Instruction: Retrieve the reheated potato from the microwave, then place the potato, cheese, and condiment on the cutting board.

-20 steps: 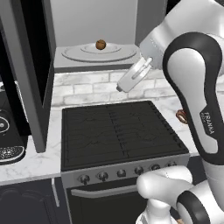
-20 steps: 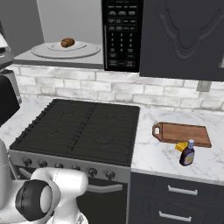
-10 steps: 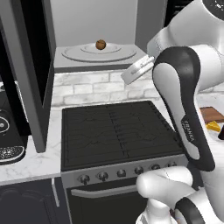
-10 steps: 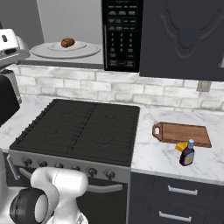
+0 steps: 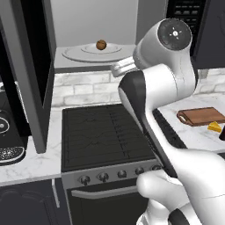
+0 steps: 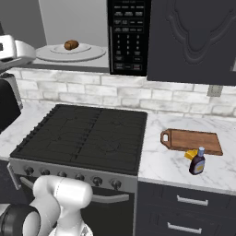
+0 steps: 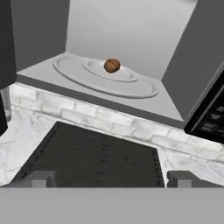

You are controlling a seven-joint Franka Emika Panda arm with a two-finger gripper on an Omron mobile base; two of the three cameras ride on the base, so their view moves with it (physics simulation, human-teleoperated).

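We are looking at the potato (image 7: 112, 65) — a small, round, brown lump resting on the glass turntable (image 7: 105, 81) inside the open microwave (image 6: 128, 37), above the stove (image 6: 87, 138). It is probably light and firm but apt to roll, so we are judging a hold across its widest middle to be safest. The pincer (image 7: 112, 179) is hanging short of the cavity, jaws spread wide and gripping nothing. The cutting board (image 6: 192, 141) is lying on the counter (image 6: 161, 161), the cheese (image 6: 191, 155) and condiment (image 6: 197, 162) just beside it.

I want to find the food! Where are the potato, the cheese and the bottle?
potato (image 7: 112, 65), hand view: middle of the brown lump.
cheese (image 5: 215, 127), left base view: yellow top face.
bottle (image 6: 197, 164), right base view: dark body.
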